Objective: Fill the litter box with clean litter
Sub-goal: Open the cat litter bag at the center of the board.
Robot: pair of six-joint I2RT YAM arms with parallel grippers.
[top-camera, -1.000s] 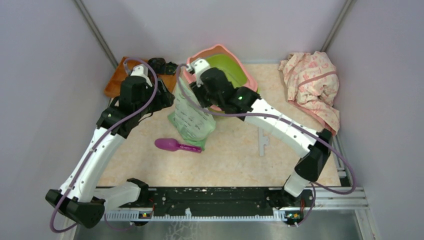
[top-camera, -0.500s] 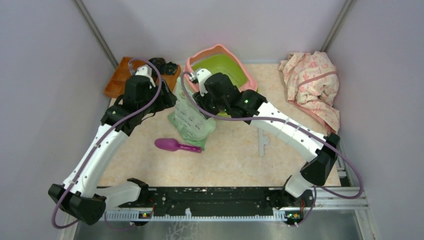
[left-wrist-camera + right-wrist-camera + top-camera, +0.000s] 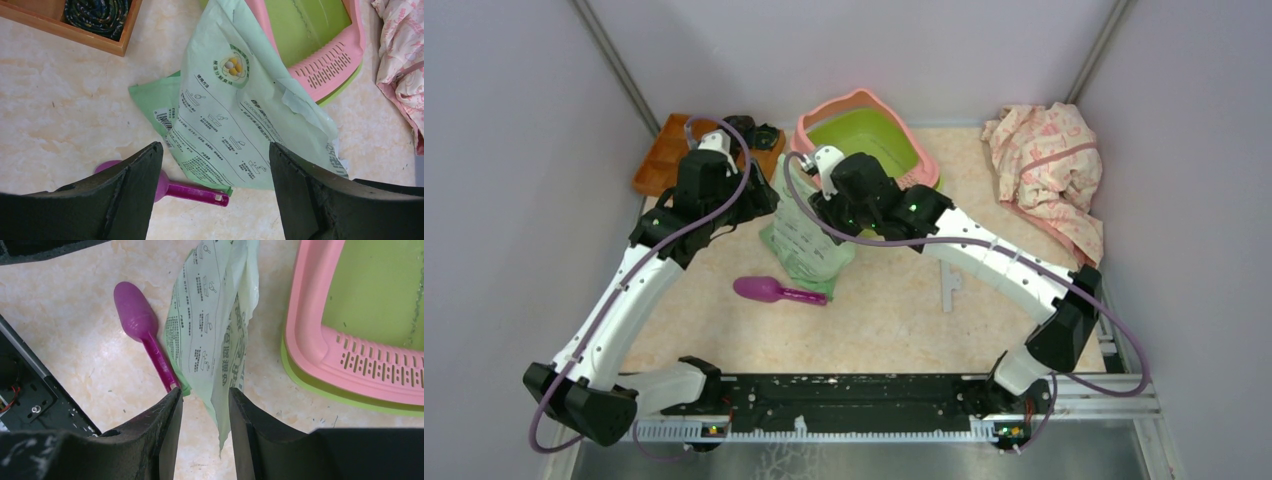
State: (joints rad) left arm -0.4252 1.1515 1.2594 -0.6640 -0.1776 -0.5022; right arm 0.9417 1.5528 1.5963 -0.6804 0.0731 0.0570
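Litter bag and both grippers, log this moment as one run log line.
left gripper: open above litter bag | right gripper: part open at bag edge | litter box: no litter visible | scoop: on table

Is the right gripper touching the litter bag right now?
Not visibly. In the right wrist view, the right gripper has the edge of the pale green bag running down between its two fingers, not pinched there.

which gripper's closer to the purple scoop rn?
Hard to call. The left gripper hangs open above the bag, the purple scoop showing between its fingers; the right gripper is part open at the bag's edge beside the scoop's handle.
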